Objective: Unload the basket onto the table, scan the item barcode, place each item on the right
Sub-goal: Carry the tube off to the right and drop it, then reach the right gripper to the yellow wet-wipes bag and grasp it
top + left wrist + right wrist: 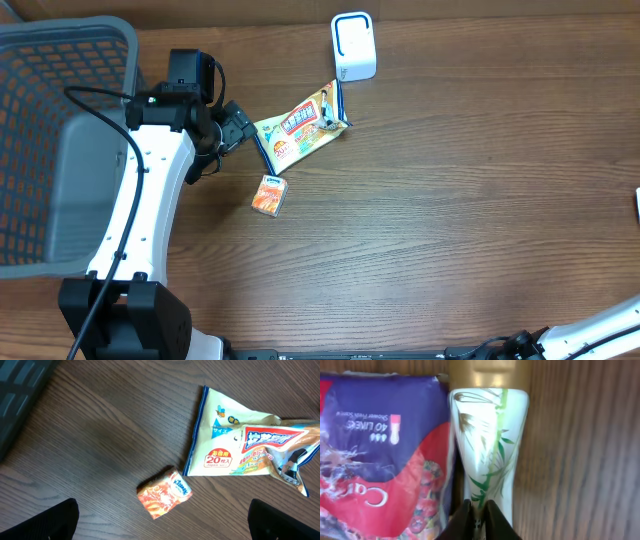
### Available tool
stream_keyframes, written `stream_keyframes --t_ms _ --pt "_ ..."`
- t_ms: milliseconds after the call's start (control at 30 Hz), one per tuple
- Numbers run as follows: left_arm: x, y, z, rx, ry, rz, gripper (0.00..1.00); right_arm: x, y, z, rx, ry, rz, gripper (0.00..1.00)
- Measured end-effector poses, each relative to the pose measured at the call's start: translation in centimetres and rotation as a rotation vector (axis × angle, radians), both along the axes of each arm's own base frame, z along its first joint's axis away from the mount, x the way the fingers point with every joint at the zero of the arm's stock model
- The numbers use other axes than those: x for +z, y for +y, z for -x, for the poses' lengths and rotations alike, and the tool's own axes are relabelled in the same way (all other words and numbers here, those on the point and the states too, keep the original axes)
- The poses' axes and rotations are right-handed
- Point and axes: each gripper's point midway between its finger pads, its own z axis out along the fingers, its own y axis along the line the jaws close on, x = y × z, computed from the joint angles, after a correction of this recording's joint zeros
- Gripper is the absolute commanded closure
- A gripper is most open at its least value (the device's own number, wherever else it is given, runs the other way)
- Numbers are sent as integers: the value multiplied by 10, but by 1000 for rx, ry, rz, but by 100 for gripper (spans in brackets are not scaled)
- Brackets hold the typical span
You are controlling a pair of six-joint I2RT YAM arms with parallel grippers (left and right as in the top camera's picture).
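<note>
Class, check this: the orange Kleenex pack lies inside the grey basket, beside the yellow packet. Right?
No: the Kleenex pack lies on the wooden table, outside the grey basket, beside the yellow packet. The overhead view shows it.

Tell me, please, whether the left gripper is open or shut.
Open. The left gripper shows its fingertips far apart at the wrist view's bottom corners, gripping nothing.

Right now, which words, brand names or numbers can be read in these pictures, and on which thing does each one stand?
"Kleenex": small orange tissue pack.
"20": red oval on the cream bag; its Japanese print is too small to read.
"40 LINERS", upside down: purple and red pack.
"Car", upside down, the rest not legible: same pack.
No readable text: bamboo-printed bottle, white scanner.
</note>
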Motion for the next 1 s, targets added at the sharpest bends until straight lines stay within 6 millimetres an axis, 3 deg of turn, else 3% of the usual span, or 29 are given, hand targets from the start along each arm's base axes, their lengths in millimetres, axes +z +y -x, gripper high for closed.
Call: stream_keyframes --t_ms 167,300,433,533,633,733,767,867,900,933,1000 --pt "0 0 0 0 0 0 0 0 5 -4 52 -12 -16 65" --pt "0 0 0 0 0 0 0 7 15 -9 84 -40 -61 62" --pt "0 0 0 0 0 0 0 32 22 -20 115 -70 -96 58" --pt "0 0 0 0 0 0 0 63 29 -35 151 -96 -93 51" --pt "0 0 0 0 0 0 0 99 47 -65 252 -180 -94 46" --pt "0 0 0 0 0 0 0 133 89 -108 456 -340 -127 31" --pt "0 0 0 0 0 0 0 145 122 -128 566 -414 -171 25" --pt "0 0 0 0 0 0 0 155 192 -161 777 -481 -249 13" --pt "0 0 0 0 0 0 0 160 246 -180 920 -504 -292 12" --pt "0 0 0 0 0 0 0 160 275 -189 996 -501 -302 9" --pt "0 0 0 0 0 0 0 158 353 -204 1179 -475 -326 7"
